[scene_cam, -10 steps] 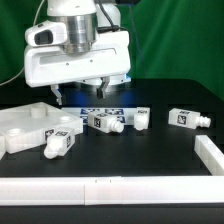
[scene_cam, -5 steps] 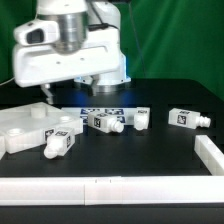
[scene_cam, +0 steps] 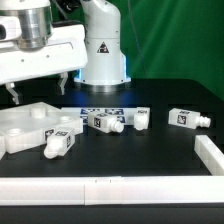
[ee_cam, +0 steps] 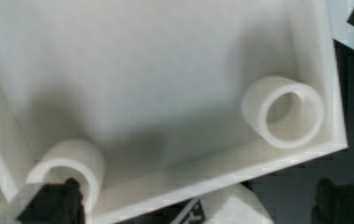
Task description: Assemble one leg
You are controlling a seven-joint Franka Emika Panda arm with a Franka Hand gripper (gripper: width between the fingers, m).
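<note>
Four legs lie on the black table: one [scene_cam: 60, 143] against the panel's near edge, one [scene_cam: 103, 122] and one [scene_cam: 140, 118] in the middle, one [scene_cam: 187, 118] toward the exterior view's right. Each is a stubby white peg with tags. My gripper [scene_cam: 40, 89] is open and empty, hanging above the large flat white panel [scene_cam: 25, 125] at the exterior view's left. In the wrist view the panel [ee_cam: 156, 80] fills the picture with two round sockets [ee_cam: 284, 112] [ee_cam: 71, 165]. My gripper [ee_cam: 202, 200] has its dark fingertips [ee_cam: 62, 198] spread wide. A tagged white piece [ee_cam: 206, 208] shows between them past the panel's edge.
The marker board [scene_cam: 100, 108] lies in front of the robot base [scene_cam: 103, 50]. A white rail [scene_cam: 100, 188] runs along the table's front and another [scene_cam: 210, 152] along the exterior view's right side.
My gripper has swung toward the exterior view's left, from above the marker board to above the panel. The legs and the panel have not moved.
</note>
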